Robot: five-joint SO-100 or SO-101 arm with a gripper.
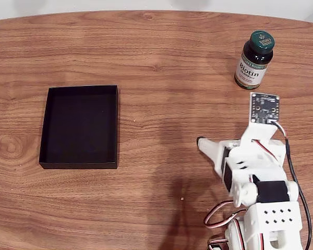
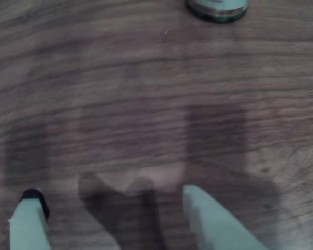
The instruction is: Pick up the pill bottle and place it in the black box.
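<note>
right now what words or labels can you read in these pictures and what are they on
"Biotin": on the white label of the pill bottle, fixed view.
Band above it and small print below: too small to read.
Green cap: embossed mark, not readable.
Wrist view: bottle too blurred.

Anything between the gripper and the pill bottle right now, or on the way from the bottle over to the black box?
Nothing visible. In the wrist view only bare wood lies between the open gripper and the pill bottle. In the fixed view the table between the bottle and the black box is bare, and the box looks empty.
</note>
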